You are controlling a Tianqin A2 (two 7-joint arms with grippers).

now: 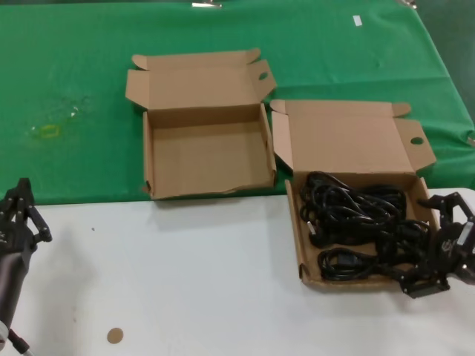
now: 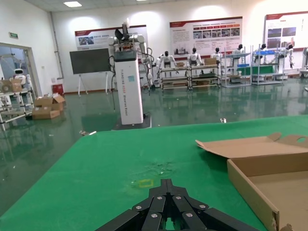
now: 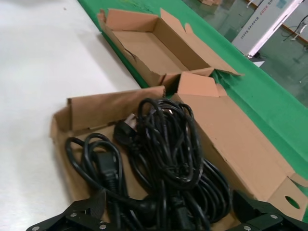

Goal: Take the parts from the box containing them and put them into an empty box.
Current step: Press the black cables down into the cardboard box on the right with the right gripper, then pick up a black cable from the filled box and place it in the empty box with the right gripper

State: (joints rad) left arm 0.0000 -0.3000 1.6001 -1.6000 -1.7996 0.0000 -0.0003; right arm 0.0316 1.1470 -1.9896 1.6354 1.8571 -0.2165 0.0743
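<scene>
Head view: right gripper (image 1: pixel 438 248) — fingers spread, seemingly empty — at cable box's (image 1: pixel 295 222) right edge; left gripper (image 1: pixel 18 215) parked, closed.

A green cloth (image 1: pixel 74 89) covers the far table, a white surface (image 1: pixel 185 274) the near part. A small brown disc (image 1: pixel 114 335) lies beside the left arm.

The black right gripper (image 1: pixel 438 252) covers the near right corner of the wider brown cardboard box (image 1: pixel 294 215) and part of the coiled black power cables (image 1: pixel 349 211) there; the picture's right edge crops it. In its wrist view only two finger bases show. The black left gripper (image 1: pixel 18 215) fingers appear only as linkages.
</scene>
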